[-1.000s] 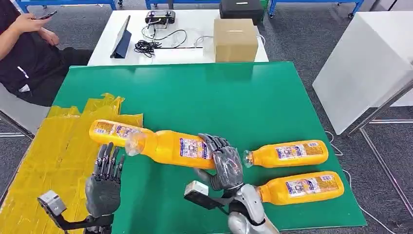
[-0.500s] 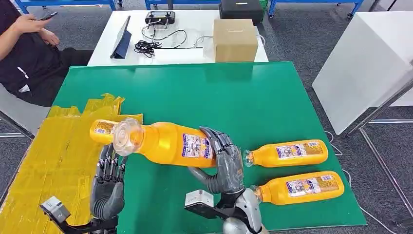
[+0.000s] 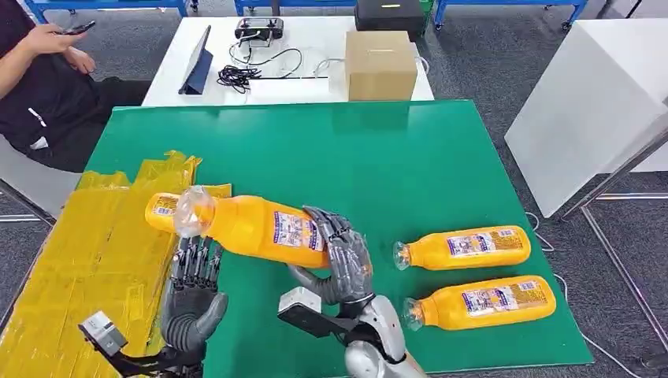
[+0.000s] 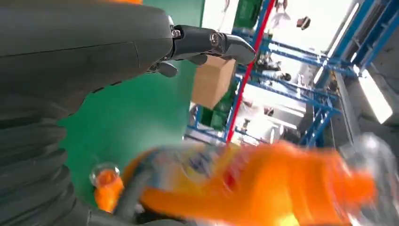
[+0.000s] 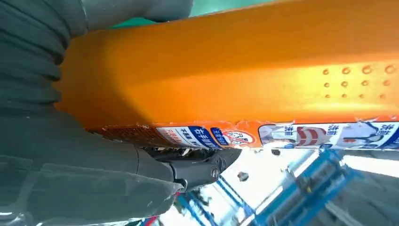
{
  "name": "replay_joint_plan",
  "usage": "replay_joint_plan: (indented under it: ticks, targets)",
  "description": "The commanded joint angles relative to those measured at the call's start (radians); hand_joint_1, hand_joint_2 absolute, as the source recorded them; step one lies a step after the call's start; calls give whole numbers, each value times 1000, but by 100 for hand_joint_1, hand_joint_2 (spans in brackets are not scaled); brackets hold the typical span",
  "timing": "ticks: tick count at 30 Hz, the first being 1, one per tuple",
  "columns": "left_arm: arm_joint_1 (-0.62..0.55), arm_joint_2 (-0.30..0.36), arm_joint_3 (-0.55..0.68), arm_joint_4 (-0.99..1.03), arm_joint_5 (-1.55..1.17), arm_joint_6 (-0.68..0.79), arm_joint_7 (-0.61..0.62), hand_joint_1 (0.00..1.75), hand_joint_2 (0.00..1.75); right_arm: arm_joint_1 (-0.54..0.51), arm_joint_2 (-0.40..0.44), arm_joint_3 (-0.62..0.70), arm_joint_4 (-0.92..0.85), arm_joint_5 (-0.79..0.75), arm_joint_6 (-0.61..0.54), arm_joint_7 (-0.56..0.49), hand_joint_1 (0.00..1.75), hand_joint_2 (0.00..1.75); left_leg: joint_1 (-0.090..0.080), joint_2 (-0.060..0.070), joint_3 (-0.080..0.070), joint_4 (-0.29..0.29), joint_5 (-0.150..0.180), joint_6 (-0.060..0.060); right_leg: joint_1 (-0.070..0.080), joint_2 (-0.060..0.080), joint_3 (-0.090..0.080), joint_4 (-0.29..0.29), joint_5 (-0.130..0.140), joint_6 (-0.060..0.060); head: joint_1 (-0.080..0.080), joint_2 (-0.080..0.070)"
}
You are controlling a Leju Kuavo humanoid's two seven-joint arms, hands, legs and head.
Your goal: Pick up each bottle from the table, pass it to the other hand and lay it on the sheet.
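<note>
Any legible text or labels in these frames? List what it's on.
Little reads cleanly.
Held bottle label: blue, white and red print, some large characters, such as 右手, legible in the right wrist view.
Two bottles on the table: labels too small.
Cardboard box: no readable marking.

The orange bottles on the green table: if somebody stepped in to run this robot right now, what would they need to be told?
Right hand: grips the raised bottle around its base end, cap end toward the left hand.
Left hand: holds nothing, fingers apart, just under the cap end, not yet touching as far as the head view shows.
Done: one bottle lies on the yellow sheet.
Left: pass the raised bottle to the left hand and lay it on the sheet, then the two bottles on the green table, the farther one and the nearer one.
</note>
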Motion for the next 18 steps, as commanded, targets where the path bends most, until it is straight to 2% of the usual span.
replay_joint_plan:
  ticks: [1, 3, 6, 10, 15, 18]
  targets:
    - [-62, 37, -45, 52, 57, -20, 14, 0, 175, -123, 46, 100, 315, 84, -13, 33, 175, 175, 0, 2, 2, -1, 0, -1, 0, 1, 1, -1, 0, 0, 0, 0]
    - [-66, 34, -40, 54, 67, -19, 15, 0, 175, -130, 53, 126, 339, 127, -31, 42, 175, 175, 1, 2, 3, -2, 0, -1, 1, 1, 2, -2, 1, 0, 0, 0]
    - [-64, 30, -20, 39, 81, -7, 15, 0, 175, -138, 68, 190, 380, 276, -96, 101, 175, 175, 0, 2, 2, -1, 0, -1, 0, 1, 1, -1, 1, 0, 0, 0]
    - [-57, 27, -3, 17, 81, 6, 15, 0, 175, -140, 72, 228, 384, 343, -117, 124, 175, 175, 1, 2, 2, -1, 0, -1, 1, 2, 2, -2, 1, 0, 0, 0]
    - [-54, 31, 12, -18, -24, 84, 21, 0, 175, -148, 79, 302, 380, 478, -102, 220, 175, 175, 1, 3, 1, -1, 0, -1, 1, 2, 0, -1, 0, 0, 0, 0]
    - [-56, 37, 10, -31, -101, 117, 42, 0, 175, -151, 83, 349, 382, 475, -50, 226, 175, 175, 1, 0, 0, -1, 0, -1, 0, -1, 1, -1, 0, 0, 0, 0]
